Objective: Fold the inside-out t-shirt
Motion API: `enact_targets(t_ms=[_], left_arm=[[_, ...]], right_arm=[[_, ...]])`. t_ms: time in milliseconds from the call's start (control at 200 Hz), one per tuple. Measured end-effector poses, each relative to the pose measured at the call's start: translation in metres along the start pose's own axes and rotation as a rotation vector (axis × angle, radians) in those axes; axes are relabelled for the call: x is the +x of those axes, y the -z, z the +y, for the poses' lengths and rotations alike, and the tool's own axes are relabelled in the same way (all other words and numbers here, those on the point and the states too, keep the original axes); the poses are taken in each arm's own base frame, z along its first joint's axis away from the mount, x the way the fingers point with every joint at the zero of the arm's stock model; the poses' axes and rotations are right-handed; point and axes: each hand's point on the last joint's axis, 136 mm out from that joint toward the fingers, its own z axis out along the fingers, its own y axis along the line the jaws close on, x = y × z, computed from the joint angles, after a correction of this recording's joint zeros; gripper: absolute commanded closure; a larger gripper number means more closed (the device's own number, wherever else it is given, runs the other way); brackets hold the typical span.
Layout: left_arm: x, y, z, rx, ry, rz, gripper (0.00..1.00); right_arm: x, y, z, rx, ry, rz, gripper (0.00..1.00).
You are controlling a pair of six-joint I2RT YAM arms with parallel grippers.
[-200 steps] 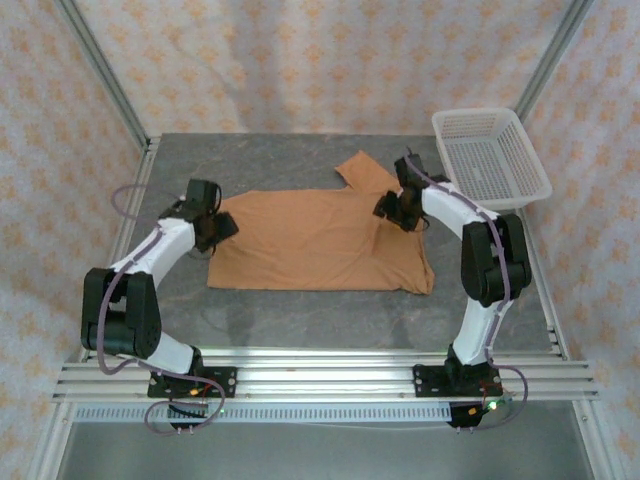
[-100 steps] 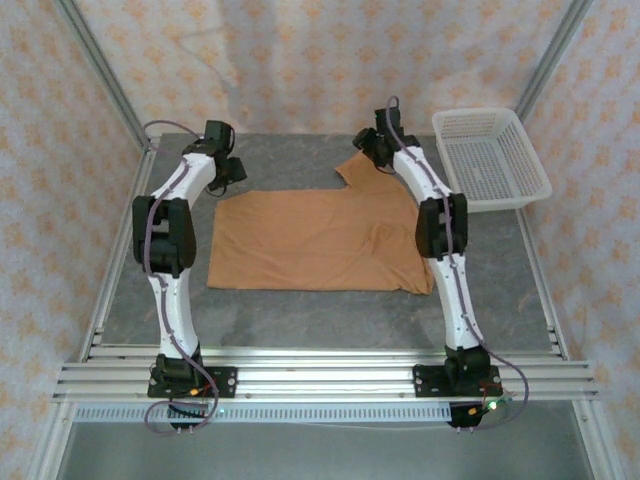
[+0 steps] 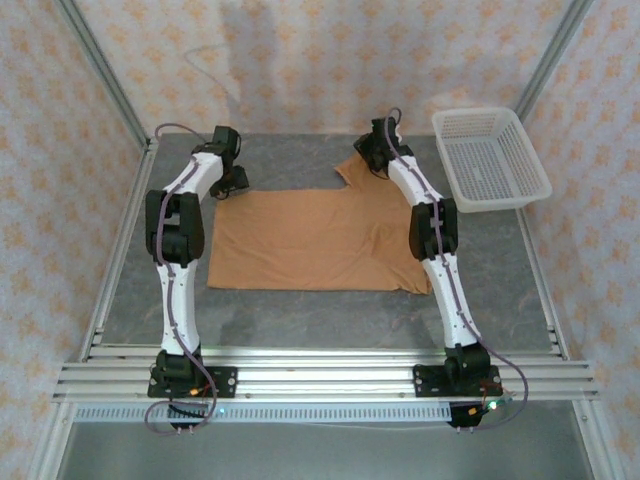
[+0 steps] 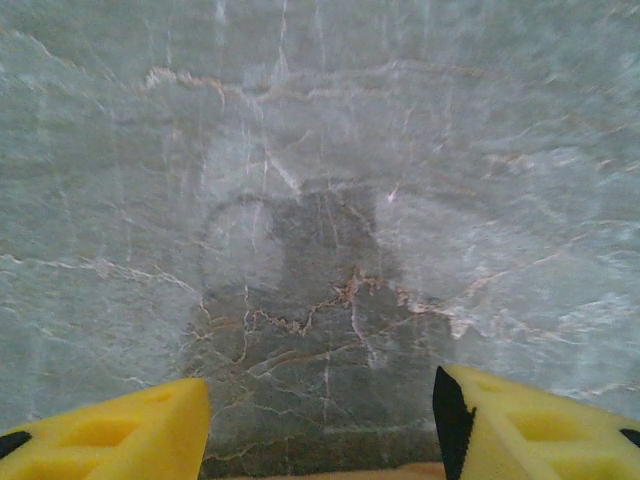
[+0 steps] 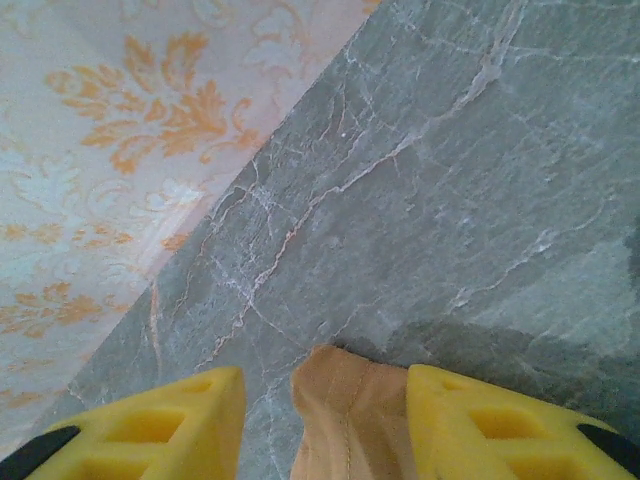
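Right hand (image 5: 325, 385) is straddling the sleeve tip (image 5: 345, 420) of the shirt (image 3: 310, 240), jaws apart, & left hand (image 4: 320, 400) is hanging open at its far-left corner, shirt lying flat on the tabletop (image 3: 300, 310), so prob. the grab step is starting, w/ both needing to pinch cloth next, then fold nearward.

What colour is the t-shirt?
The t-shirt is plain orange-tan, and shows best in the top external view.

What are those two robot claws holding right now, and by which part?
Nothing is gripped yet. The right gripper stands open around the t-shirt at its sleeve tip; the left gripper hangs open over bare table.
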Motion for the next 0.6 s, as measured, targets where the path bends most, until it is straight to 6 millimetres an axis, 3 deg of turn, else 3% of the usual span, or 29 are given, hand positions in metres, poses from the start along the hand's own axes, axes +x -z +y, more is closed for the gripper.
enact_targets(t_ms=[50,245,320,420,535,600], left_arm=[[0.004,-0.005,0.001,-0.007,-0.002,0.016,0.40],[0.015,-0.009,0.000,0.004,-0.006,0.057,0.46],[0.017,-0.009,-0.001,0.010,0.001,0.061,0.60],[0.017,-0.009,0.003,0.005,0.016,0.065,0.88],[0.015,-0.008,0.006,0.005,0.030,0.065,1.00],[0.016,-0.007,0.004,0.014,0.027,0.069,1.00]], right_arm=[[0.002,0.001,-0.004,0.020,-0.004,0.007,0.66],[0.015,0.007,-0.023,0.116,0.029,0.071,1.00],[0.019,0.010,-0.026,0.137,0.066,0.089,1.00],[0.022,0.016,-0.028,0.161,0.106,0.109,1.00],[0.026,0.025,-0.029,0.184,0.161,0.137,1.00],[0.025,0.032,-0.027,0.189,0.190,0.146,1.00]])
